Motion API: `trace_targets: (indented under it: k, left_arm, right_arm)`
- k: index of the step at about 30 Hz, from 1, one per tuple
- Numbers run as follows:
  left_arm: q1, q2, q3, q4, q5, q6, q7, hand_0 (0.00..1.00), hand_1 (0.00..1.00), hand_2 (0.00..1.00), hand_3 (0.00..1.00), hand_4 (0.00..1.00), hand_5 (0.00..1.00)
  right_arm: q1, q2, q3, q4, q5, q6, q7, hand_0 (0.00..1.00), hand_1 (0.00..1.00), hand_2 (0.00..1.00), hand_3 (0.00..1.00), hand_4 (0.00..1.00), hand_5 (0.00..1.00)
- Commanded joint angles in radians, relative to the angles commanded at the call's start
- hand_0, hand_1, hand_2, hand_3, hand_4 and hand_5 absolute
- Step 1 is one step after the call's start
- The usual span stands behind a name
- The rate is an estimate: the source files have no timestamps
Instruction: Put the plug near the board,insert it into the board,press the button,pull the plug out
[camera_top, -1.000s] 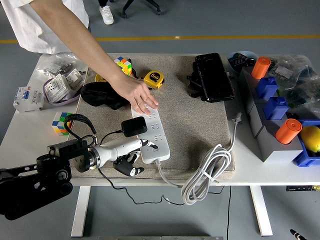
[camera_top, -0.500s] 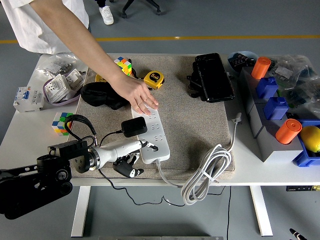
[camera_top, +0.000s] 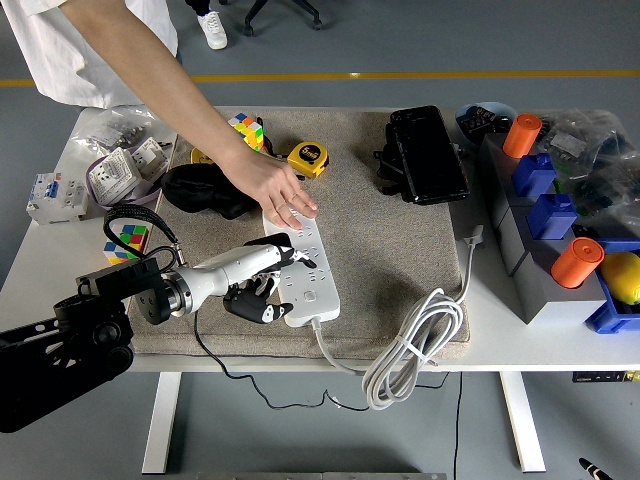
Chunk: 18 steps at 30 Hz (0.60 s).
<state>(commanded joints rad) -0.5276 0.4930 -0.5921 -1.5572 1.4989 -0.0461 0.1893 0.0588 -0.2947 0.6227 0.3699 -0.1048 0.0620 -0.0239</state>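
Reaching in from the left edge, the left hand (camera_top: 262, 283) lies at the near left side of the white power strip (camera_top: 301, 262), with its silver fingers (camera_top: 281, 259) stretched over the strip's left edge and the darker fingers curled below them. The black plug (camera_top: 262, 246) is hard to make out now — it seems to be under or just behind the upper fingers, at the strip's left edge, and I cannot tell if the hand pinches it or only covers it. Its thin black cable (camera_top: 215, 360) hangs down from below the hand over the table's near edge. Just beyond the robot's fingers, a person's hand (camera_top: 278, 190) rests flat on the far end of the strip, with fingers spread. The strip lies on a grey-brown mat (camera_top: 380, 250), and its thick white cord (camera_top: 410, 350) is coiled to the right of the hand, near the table edge. Left of the wrist stands a colourful cube (camera_top: 127, 240) — on the white table (camera_top: 60, 250).
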Motion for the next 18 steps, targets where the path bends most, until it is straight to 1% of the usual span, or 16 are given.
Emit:
trace_targets:
  k: [1,4,6,7,10,12,13,18]
  left_arm:
    - [0.011,0.0,-0.022,-0.006,-0.016,0.011,-0.018,0.083,0.075,0.184,0.832,0.595,0.002]
    - [0.033,-0.002,-0.069,-0.007,-0.06,0.04,-0.058,0.083,0.075,0.184,0.832,0.595,0.002]
    - [0.053,-0.008,-0.105,0.009,-0.111,0.083,-0.109,0.083,0.075,0.184,0.832,0.595,0.002]
    - [0.062,-0.013,-0.122,0.021,-0.138,0.099,-0.13,0.246,0.345,0.477,0.83,0.869,0.2]
    - [0.079,-0.033,-0.154,0.056,-0.193,0.134,-0.165,0.246,0.345,0.477,0.83,0.869,0.2]
    - [0.09,-0.044,-0.167,0.072,-0.21,0.158,-0.184,0.246,0.345,0.477,0.83,0.869,0.2]
    - [0.097,-0.052,-0.172,0.08,-0.214,0.174,-0.2,0.428,0.591,0.584,0.719,0.931,0.351]
    - [0.122,-0.079,-0.173,0.103,-0.255,0.237,-0.256,0.428,0.591,0.584,0.719,0.931,0.351]
  right_arm:
    - [0.001,0.0,-0.002,-0.001,0.001,0.0,0.0,0.654,0.703,0.71,0.633,0.924,0.523]
    - [0.002,0.001,-0.002,-0.002,0.001,0.0,0.0,0.654,0.703,0.71,0.633,0.924,0.523]
    - [0.002,0.001,-0.004,-0.002,0.002,0.001,-0.001,0.654,0.703,0.71,0.633,0.924,0.523]
    - [0.003,0.001,-0.005,-0.002,0.002,0.0,0.0,0.655,0.703,0.71,0.633,0.924,0.523]
    - [0.005,0.001,-0.006,-0.002,0.001,0.0,-0.001,0.655,0.703,0.71,0.633,0.924,0.523]
    - [0.006,0.001,-0.008,-0.001,0.001,0.0,0.0,0.655,0.703,0.71,0.633,0.924,0.523]
    - [0.008,0.0,-0.009,-0.001,0.001,0.0,0.0,0.655,0.703,0.71,0.633,0.925,0.523]
    - [0.013,0.0,-0.019,0.0,0.0,0.0,0.0,0.655,0.703,0.71,0.633,0.925,0.523]
